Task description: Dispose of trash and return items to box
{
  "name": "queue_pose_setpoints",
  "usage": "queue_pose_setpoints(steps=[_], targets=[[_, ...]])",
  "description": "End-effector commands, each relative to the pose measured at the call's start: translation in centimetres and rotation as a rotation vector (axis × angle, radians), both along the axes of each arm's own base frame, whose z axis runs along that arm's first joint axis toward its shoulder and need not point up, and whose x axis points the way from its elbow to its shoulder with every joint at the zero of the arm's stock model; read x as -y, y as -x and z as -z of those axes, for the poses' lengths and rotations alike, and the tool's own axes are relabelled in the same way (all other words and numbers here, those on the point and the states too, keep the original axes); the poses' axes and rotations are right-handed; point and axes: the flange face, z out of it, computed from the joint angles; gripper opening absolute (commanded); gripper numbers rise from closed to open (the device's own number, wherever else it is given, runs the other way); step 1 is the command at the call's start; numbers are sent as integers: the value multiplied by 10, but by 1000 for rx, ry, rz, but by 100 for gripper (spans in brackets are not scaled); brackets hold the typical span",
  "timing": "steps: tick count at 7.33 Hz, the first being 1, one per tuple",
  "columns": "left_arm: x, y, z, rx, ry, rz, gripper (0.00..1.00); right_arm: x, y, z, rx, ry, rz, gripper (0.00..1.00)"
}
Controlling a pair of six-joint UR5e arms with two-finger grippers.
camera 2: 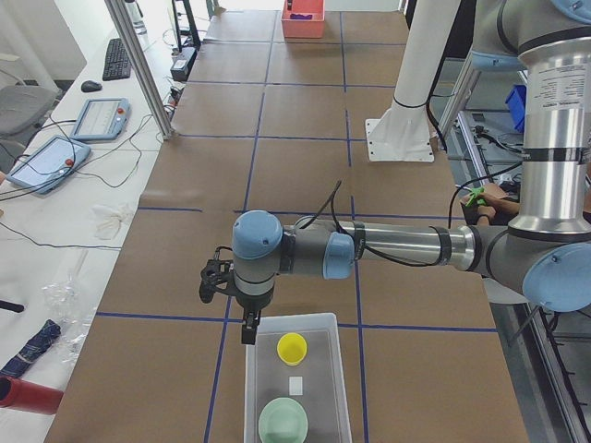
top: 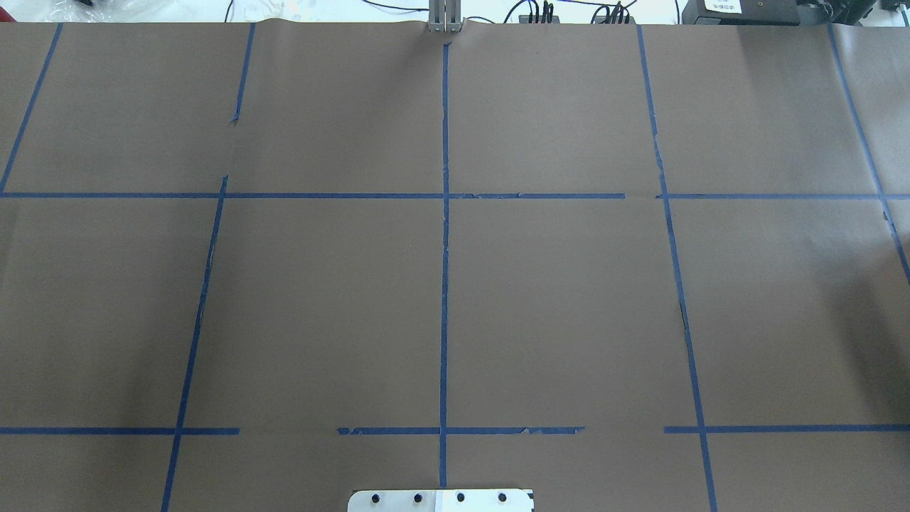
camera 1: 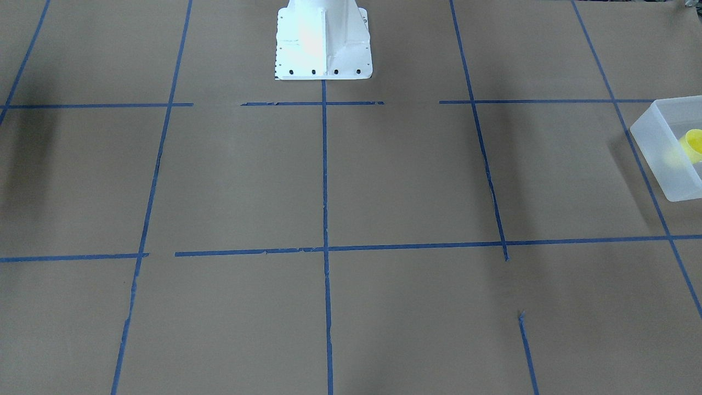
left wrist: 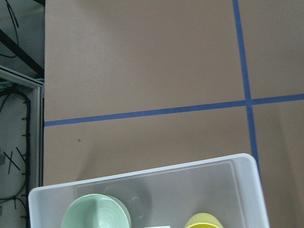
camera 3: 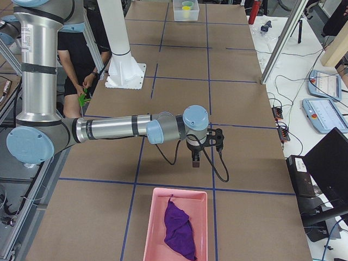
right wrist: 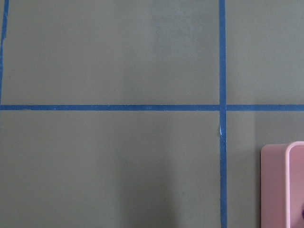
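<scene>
The translucent box (camera 2: 319, 388) stands at the table's end on my left side. In it stand the yellow cup (camera 2: 292, 348) and the mint-green bowl (camera 2: 283, 422). The left wrist view shows the box's rim (left wrist: 142, 172), the bowl (left wrist: 97, 214) and the cup's edge (left wrist: 204, 221). The box (camera 1: 661, 148) and the cup (camera 1: 694, 144) also show at the front view's right edge. My left gripper (camera 2: 247, 332) hangs just beyond the box's far rim. My right gripper (camera 3: 196, 161) hangs above the table, short of the pink tray. I cannot tell whether either gripper is open or shut.
A pink tray (camera 3: 175, 223) with a purple cloth (camera 3: 179, 229) in it stands at the table's end on my right side; its corner (right wrist: 280, 185) shows in the right wrist view. The white robot base (camera 1: 322, 41) stands mid-table. Brown paper with blue tape lines covers the table.
</scene>
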Motion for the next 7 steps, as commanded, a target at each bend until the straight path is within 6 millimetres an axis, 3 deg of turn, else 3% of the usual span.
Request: queue_pose_setpoints(steps=[1, 7], targets=[[2, -2, 4, -12, 6, 2, 100, 0, 0, 0, 0, 0, 0, 100], [3, -4, 5, -18, -2, -1, 100, 0, 0, -1, 0, -2, 2, 100]])
